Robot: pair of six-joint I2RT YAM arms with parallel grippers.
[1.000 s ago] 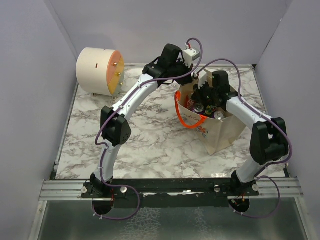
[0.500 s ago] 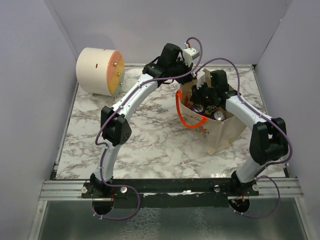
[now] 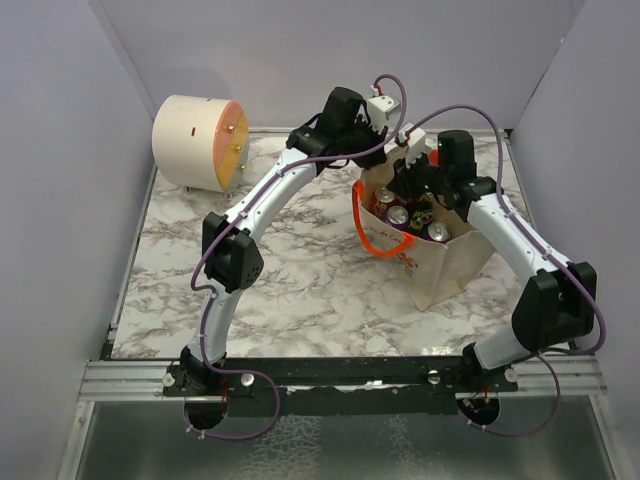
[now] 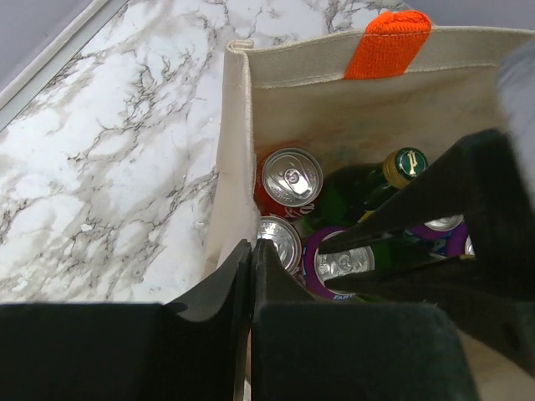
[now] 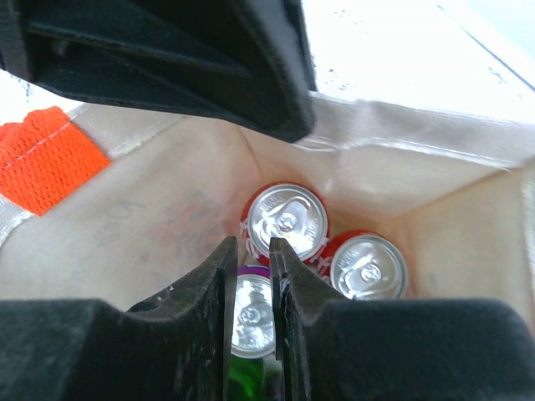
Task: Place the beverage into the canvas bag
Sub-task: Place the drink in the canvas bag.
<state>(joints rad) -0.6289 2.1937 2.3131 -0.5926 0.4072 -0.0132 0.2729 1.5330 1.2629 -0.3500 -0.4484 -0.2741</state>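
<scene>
Several cans (image 5: 287, 219) and a green bottle (image 4: 355, 188) stand upright inside the canvas bag (image 3: 445, 270), so we judge the placing done. Our right gripper (image 5: 253, 251) hovers over them, jaws a crack apart, empty. Our left gripper (image 4: 251, 263) is pinched shut on the bag's rim (holding the mouth wide, we think). Next, the right arm should lift straight out, clear of the orange handle (image 3: 372, 240).

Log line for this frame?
contents: cans upright inside canvas bag | left end effector: shut, at bag rim | right end effector: slightly open, empty, above cans
</scene>
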